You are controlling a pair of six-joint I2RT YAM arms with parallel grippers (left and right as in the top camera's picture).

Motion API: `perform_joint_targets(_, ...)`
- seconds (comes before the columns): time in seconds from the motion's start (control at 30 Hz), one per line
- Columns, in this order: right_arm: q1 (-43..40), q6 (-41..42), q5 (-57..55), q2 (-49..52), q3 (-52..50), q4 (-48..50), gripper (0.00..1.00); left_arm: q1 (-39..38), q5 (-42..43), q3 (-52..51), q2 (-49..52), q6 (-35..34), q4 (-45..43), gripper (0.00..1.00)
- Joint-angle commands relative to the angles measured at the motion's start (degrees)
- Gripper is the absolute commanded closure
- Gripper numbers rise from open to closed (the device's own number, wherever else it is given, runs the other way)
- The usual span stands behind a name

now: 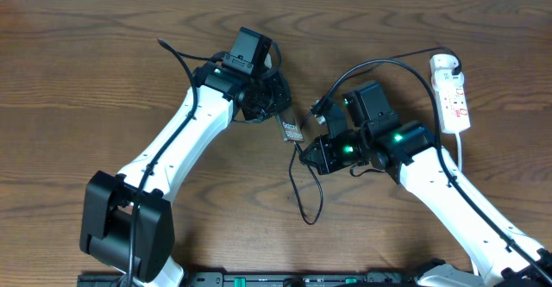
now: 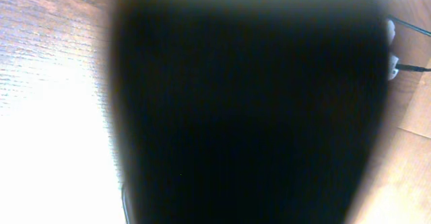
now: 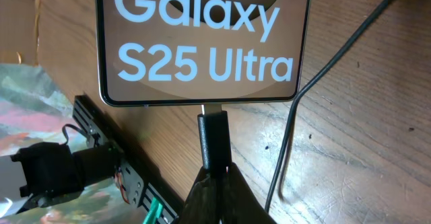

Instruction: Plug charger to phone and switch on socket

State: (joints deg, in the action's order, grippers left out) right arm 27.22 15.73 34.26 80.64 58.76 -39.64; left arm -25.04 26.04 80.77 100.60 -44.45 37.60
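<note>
The right claw point(image 3: 215, 182) clamps the plug end of the charger point(image 3: 213, 140); straight ahead of it the tip meets the bottom edge of the phone point(image 3: 202, 49). The left claw point(image 1: 280, 119) grips the phone from the opposite end. The socket point(image 1: 454, 97) lies straight ahead of the right claw.

The brown wooden table point(image 1: 103, 80) has a strong grain running left to right. At its far right lies a white power strip point(image 1: 452, 97), set lengthwise front to back with its rounded end farthest away. Its white cord point(image 1: 461, 149) trails toward the near edge. Near the middle, a slack loop of the black charger cable point(image 1: 290, 182) rests on the wood.
</note>
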Motion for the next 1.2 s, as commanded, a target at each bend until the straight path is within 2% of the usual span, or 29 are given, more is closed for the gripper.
perform_joint_targets(0.0,-1.0,1.1,-2.6,-0.1,1.3,4.8,0.99,-2.2,9.6,0.8,-1.4,-0.2,2.6,0.93)
perform_joint_targets(0.57,-1.0,2.5,-4.3,-0.1,1.3,8.2,0.99,-2.4,10.9,0.8,-1.4,-4.8,4.2,0.93)
perform_joint_targets(1.17,-3.1,2.5,-3.8,-0.1,1.3,10.0,0.99,-5.0,14.1,0.8,-1.4,-0.8,4.1,0.93)
